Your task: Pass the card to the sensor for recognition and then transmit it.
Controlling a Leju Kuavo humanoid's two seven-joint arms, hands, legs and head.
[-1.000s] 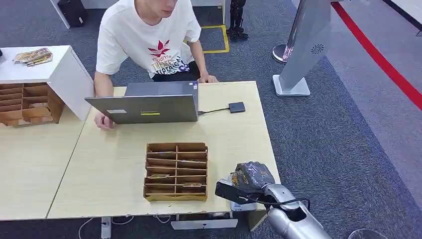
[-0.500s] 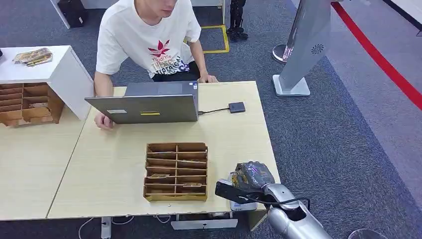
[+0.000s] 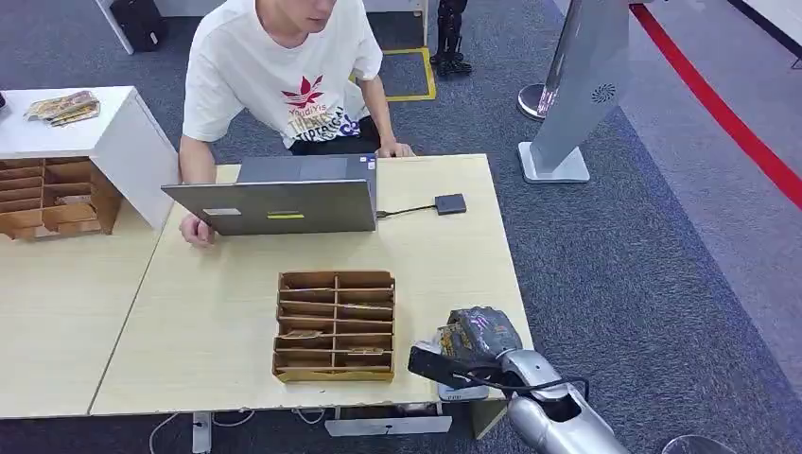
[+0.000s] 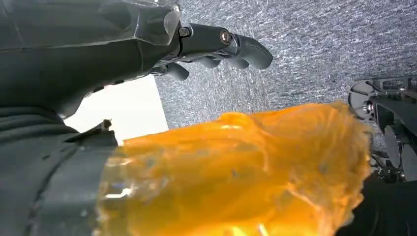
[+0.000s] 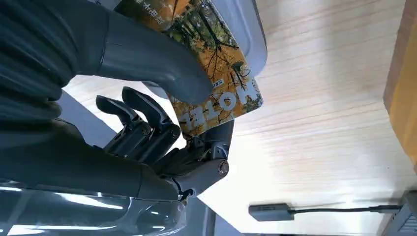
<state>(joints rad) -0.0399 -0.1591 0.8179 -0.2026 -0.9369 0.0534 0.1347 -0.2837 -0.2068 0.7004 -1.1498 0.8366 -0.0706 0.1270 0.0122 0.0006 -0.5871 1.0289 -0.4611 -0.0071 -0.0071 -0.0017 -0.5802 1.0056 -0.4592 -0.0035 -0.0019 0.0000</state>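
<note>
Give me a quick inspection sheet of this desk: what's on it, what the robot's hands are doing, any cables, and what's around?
Surface: pale wooden table.
Job's things: card with an autumn-tree print, pinched by the right hand over a grey sensor pad at the table's near edge.
Clutter: wooden slotted organiser, open laptop, small dark adapter.
Hands: right hand holds the card; left hand hangs over carpet, holding nothing.
Cables: thin cable from laptop to adapter; cords under the table's front edge.
Surroundings: seated person, white cabinet, grey kiosk stand, grey carpet.
</note>
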